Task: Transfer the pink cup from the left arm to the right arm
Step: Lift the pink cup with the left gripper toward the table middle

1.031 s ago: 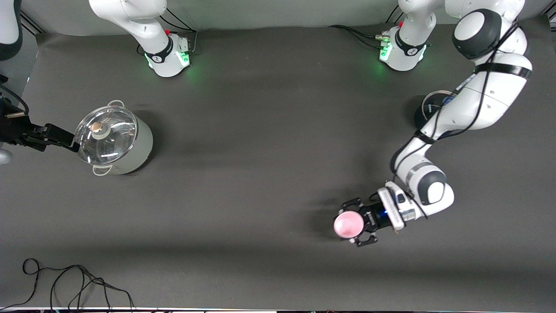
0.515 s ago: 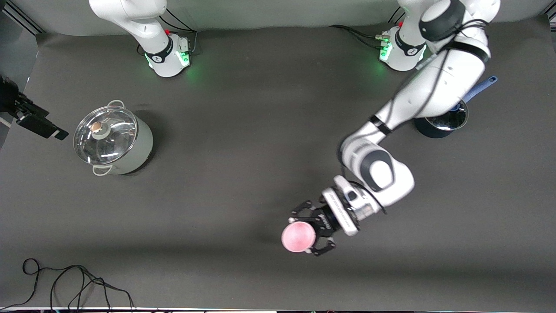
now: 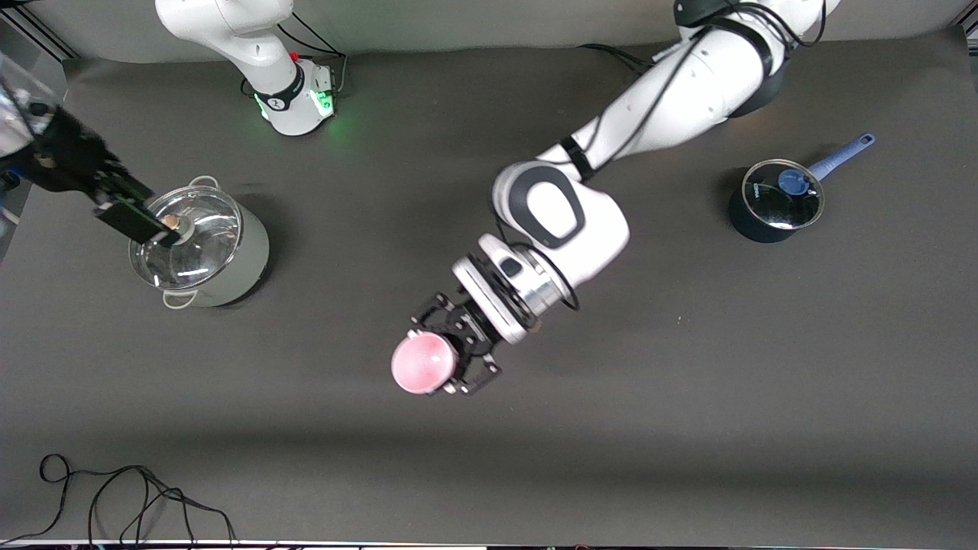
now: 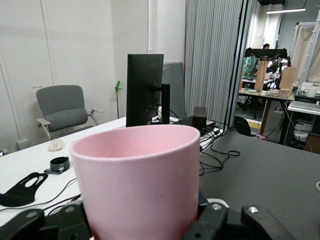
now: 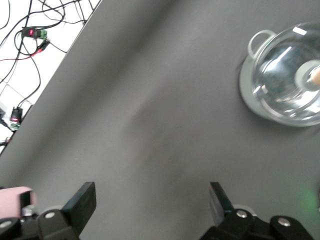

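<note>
— Where is the pink cup (image 3: 419, 363)?

— In my left fingers (image 3: 449, 353), clamped tight on it, up over the middle of the tabletop (image 3: 688, 428).

— And your right fingers (image 3: 137, 221)?

— Spread wide, holding nothing, over the lidded cream-white pot (image 3: 200, 246) at the right arm's end.

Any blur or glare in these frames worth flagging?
Front view: the right claw is smeared over the cream-white pot, whose glass lid glints. Left wrist view: pink cup sharp, ceiling light bright. Right wrist view: table softly blurred.
</note>
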### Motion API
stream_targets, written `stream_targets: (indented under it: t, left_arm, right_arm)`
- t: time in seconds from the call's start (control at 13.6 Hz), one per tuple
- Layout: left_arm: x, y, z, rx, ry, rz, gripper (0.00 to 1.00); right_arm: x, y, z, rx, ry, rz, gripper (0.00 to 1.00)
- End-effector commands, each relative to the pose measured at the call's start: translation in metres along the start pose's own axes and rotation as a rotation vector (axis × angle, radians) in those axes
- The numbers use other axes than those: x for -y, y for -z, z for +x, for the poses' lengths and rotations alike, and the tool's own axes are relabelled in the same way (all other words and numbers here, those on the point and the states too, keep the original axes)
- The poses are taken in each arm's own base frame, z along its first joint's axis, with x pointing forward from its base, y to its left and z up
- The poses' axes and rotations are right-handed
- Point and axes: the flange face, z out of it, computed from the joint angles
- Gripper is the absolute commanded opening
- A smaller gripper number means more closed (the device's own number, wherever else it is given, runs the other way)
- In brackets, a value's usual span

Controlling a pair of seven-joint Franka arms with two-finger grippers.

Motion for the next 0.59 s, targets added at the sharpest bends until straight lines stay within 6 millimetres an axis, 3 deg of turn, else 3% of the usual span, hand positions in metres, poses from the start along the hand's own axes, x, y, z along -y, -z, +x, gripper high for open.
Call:
stream_targets:
  t: [0.0, 0.07, 0.29, 0.52]
  left_arm:
    - [-0.018, 0.004, 0.028, -0.025, 0.0, 0.039, 0.0]
    - [-0.032, 0.004, 0.034, -0.029, -0.005, 0.045, 0.0]
    - [-0.044, 0.004, 0.037, -0.022, -0.02, 0.053, 0.0]
    - [-0.055, 0.003, 0.034, -0.006, -0.044, 0.064, 0.0]
  right_arm:
    - [0.042, -0.009, -0.011, 0.019, -0.065, -0.013, 1.0]
    - [0.054, -0.015, -0.016, 0.019, -0.077, -0.016, 1.0]
    - [0.087, -0.019, -0.039, 0.014, -0.149, 0.013, 1.0]
    - [0.095, -0.018, -0.064, 0.039, -0.136, 0.004, 1.0]
